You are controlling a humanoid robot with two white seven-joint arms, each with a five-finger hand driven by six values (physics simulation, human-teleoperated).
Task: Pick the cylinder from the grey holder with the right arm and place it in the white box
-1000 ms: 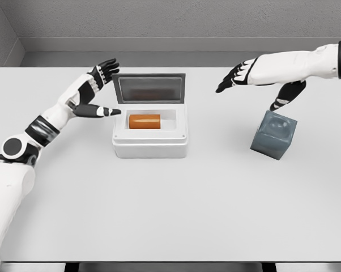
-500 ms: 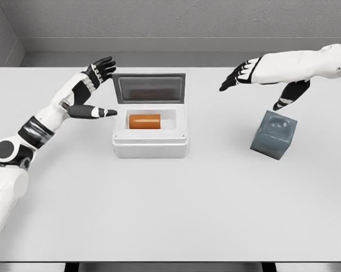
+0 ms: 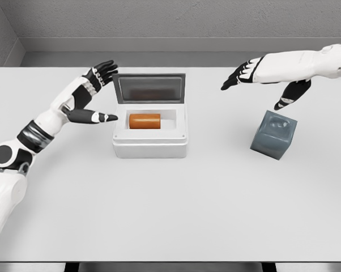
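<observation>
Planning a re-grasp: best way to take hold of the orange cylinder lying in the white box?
Pinch the orange cylinder across its round middle, coming straight down. It lies on its side, ends pointing left and right, low inside the white box, whose walls and raised lid block side approaches.

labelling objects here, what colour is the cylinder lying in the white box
Orange. The cylinder lies on its side inside the white box, seen in the head view.

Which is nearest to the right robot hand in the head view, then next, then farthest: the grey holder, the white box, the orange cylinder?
From the right robot hand:
1. Grey holder, just below it, on the table's right.
2. White box, to its left, mid-table.
3. Orange cylinder, inside the box's left part.
</observation>
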